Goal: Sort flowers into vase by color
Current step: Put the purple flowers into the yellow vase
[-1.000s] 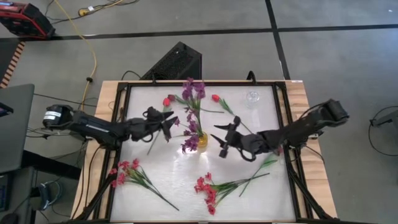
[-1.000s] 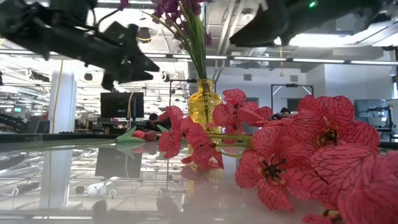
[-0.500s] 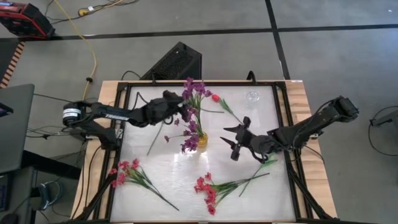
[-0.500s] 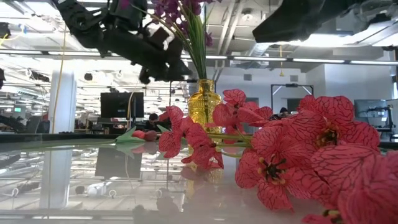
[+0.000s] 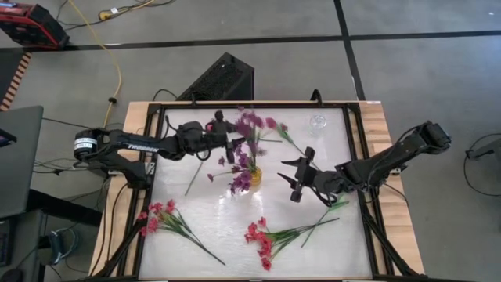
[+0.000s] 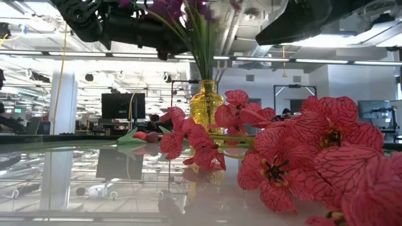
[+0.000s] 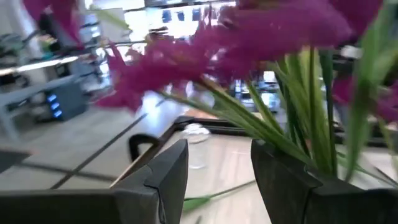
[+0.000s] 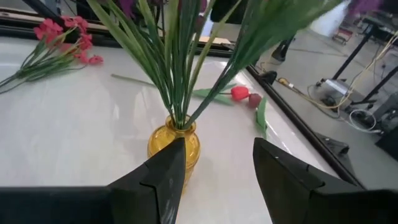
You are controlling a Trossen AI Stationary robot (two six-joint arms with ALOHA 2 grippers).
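Reaching level over the table, the left gripper (image 5: 228, 139), fingers spread, meets purple blooms (image 5: 249, 124); the right gripper (image 5: 291, 178) hovers released beside the yellow vase (image 8: 173, 145).

glossy amber glass vase (image 6: 206, 103), shiny reflective white table (image 5: 211, 219) with wooden edges, matt dark plastic fingers (image 8: 163, 171)

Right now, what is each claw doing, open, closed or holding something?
Left gripper: open, empty, up among the purple flowers in the yellow vase.
Right gripper: open, empty, beside that vase.
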